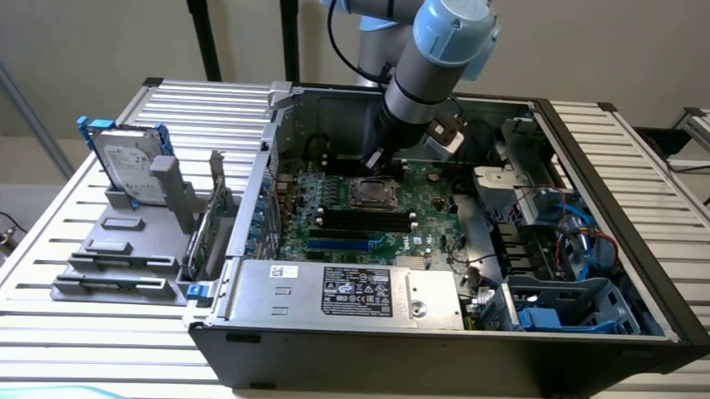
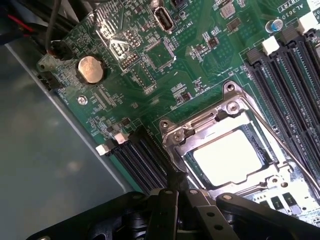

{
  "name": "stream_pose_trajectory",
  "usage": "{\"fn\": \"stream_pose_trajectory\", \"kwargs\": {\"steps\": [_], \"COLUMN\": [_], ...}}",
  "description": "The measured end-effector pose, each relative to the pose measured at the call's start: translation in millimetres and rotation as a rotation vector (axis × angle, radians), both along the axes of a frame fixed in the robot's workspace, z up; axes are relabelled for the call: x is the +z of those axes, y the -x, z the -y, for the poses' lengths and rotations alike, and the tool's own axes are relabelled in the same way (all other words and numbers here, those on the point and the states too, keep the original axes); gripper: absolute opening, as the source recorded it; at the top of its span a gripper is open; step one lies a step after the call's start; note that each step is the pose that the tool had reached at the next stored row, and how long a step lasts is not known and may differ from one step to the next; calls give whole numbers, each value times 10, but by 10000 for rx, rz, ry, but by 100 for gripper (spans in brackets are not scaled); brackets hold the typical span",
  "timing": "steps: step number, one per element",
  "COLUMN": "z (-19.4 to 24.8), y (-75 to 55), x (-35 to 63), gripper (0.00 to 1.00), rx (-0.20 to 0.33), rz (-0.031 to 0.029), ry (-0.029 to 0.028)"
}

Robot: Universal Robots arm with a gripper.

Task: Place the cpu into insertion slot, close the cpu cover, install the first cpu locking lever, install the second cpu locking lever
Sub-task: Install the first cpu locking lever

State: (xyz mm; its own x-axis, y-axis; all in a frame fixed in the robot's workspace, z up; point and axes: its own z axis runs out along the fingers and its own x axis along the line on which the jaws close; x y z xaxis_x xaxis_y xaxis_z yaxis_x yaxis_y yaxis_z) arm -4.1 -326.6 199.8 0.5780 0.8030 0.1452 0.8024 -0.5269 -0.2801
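The cpu (image 2: 227, 157) lies flat in the insertion slot (image 1: 372, 193) on the green motherboard, its pale face showing through the window of the cpu cover (image 2: 205, 125). The cover lies down over it as a silvery frame. A thin lever rod (image 2: 280, 145) runs along the socket's side next to the black memory slots. My gripper (image 2: 172, 187) is shut, fingers together, its tip right at the socket's corner and edge; nothing shows between the fingers. In the exterior view the gripper (image 1: 374, 163) reaches down into the open case, just behind the socket.
The grey power-supply box (image 1: 344, 291) fills the case's front. Black memory slots (image 1: 367, 220) flank the socket. A blue drive cage (image 1: 566, 307) and cables sit at the exterior view's right. A hard drive (image 1: 128, 166) stands outside the case at the left.
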Motion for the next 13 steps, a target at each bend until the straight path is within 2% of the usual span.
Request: {"fn": "stream_pose_trajectory", "kwargs": {"steps": [3, 7, 13], "z": [1, 2, 20], "y": [24, 118, 129], "x": [5, 11, 47], "gripper": [11, 11, 11], "rx": [2, 1, -16], "rz": [-2, -4, -19], "ry": [0, 3, 5]}}
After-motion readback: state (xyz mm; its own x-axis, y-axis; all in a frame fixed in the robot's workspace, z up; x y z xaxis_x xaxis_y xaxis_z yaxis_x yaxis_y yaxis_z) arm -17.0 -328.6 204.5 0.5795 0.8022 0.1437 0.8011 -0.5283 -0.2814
